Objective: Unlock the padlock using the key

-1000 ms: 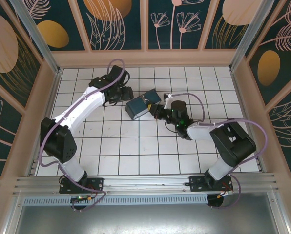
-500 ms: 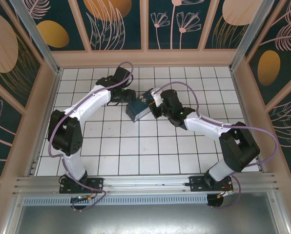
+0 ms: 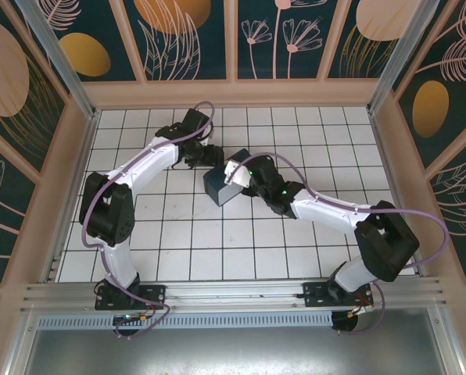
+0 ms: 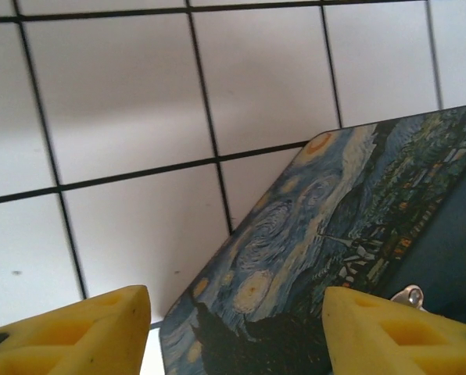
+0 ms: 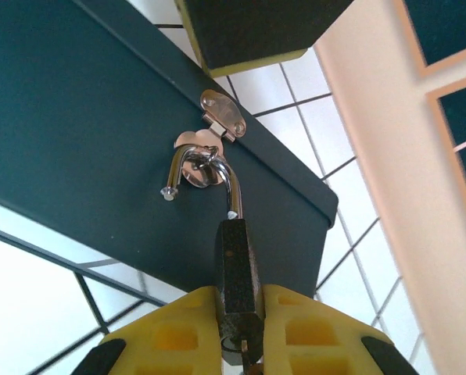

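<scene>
right gripper clenched on the padlock, whose long axis runs straight out from the gripper, shackle end pointing at the box (hooked through its hasp ring). left gripper released, spread over the box lid.

The right arm reaches about as far across the bench as a second ago, and the right claw is now at the box's right end. The box has turned and shifted nearer the bases. The left claw has moved right, to the box's far corner.
</scene>
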Action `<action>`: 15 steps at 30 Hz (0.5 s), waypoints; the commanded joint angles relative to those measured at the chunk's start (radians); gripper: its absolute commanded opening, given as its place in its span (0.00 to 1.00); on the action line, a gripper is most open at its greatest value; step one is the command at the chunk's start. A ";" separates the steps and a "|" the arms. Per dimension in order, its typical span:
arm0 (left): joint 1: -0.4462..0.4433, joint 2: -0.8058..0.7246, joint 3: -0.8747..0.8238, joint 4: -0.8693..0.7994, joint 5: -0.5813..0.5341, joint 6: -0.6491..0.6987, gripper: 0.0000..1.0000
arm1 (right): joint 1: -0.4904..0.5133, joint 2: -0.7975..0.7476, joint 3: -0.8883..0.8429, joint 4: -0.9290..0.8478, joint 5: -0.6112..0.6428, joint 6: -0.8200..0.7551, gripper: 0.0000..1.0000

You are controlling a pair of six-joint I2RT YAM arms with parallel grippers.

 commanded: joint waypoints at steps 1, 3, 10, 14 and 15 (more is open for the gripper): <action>0.030 -0.039 -0.074 0.010 0.148 -0.031 0.58 | -0.007 -0.038 -0.053 0.209 0.044 -0.215 0.00; 0.070 -0.075 -0.132 0.046 0.223 -0.063 0.56 | -0.012 -0.031 -0.059 0.233 0.067 -0.234 0.00; 0.106 -0.126 -0.279 0.194 0.478 -0.109 0.51 | 0.034 0.042 -0.096 0.323 0.213 -0.140 0.00; 0.105 -0.151 -0.347 0.294 0.561 -0.170 0.50 | 0.069 0.113 -0.069 0.295 0.307 -0.011 0.00; 0.106 -0.151 -0.353 0.305 0.571 -0.175 0.50 | 0.076 0.129 -0.063 0.282 0.323 0.018 0.00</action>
